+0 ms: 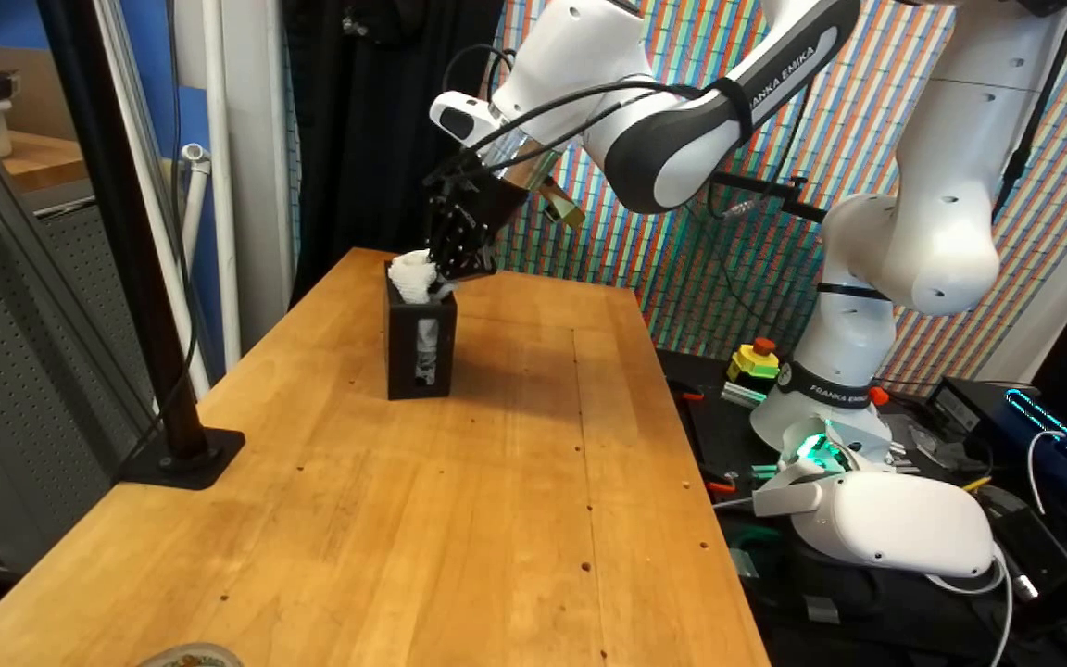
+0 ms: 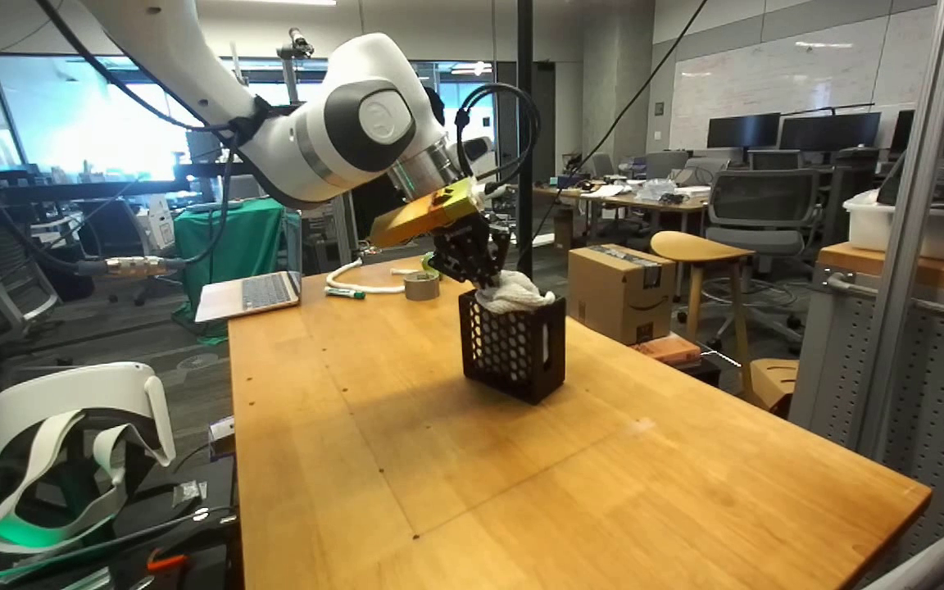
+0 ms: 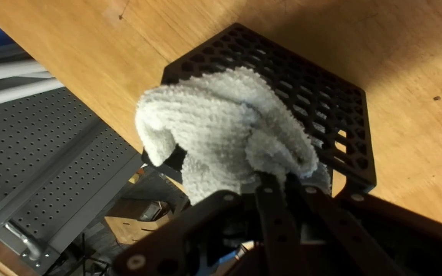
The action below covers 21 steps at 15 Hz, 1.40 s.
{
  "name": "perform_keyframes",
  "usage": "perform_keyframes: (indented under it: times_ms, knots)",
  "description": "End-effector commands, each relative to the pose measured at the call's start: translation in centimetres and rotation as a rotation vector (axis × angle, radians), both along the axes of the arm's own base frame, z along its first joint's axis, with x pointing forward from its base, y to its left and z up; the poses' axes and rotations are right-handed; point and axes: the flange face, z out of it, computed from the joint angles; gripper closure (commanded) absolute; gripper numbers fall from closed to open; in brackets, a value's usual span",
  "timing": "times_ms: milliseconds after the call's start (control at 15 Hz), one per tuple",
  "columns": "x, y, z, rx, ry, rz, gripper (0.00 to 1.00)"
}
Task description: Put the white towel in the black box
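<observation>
White towel (image 3: 217, 126) part-way into black box (image 1: 401, 347); fingers (image 3: 266, 188) clamped on it.
Top folds bunched above box rim, some inside. I'd press straight down within box walls, tuck folds below rim, then release; sideways pull could tip box.

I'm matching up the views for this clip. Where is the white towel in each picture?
In an exterior view: the white towel is left of centre, above mid-height.
In an exterior view: the white towel is just right of centre, around mid-height.
In the wrist view: the white towel spreads across the middle.
Shared landmark: the black box, in all three views, with the white towel bunched at its top.
</observation>
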Motion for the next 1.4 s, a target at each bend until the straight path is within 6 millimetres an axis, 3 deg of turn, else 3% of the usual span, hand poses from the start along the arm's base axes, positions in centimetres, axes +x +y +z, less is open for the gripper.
perform_keyframes:
  times_ms: [0, 267, 533, 1067, 1333]
  knots:
    - [1.1, -0.7, -2.7, 0.055, 0.09, 0.001, 0.94]
    - [1.2, -1.9, -5.1, 0.131, 0.186, -0.03, 0.94]
    - [1.3, -3.0, -5.1, 0.196, 0.238, -0.05, 0.94]
    - [1.5, -3.7, -3.1, 0.171, 0.302, -0.058, 0.94]
    - [2.8, -3.5, -1.3, 0.117, 0.323, -0.043, 0.94]
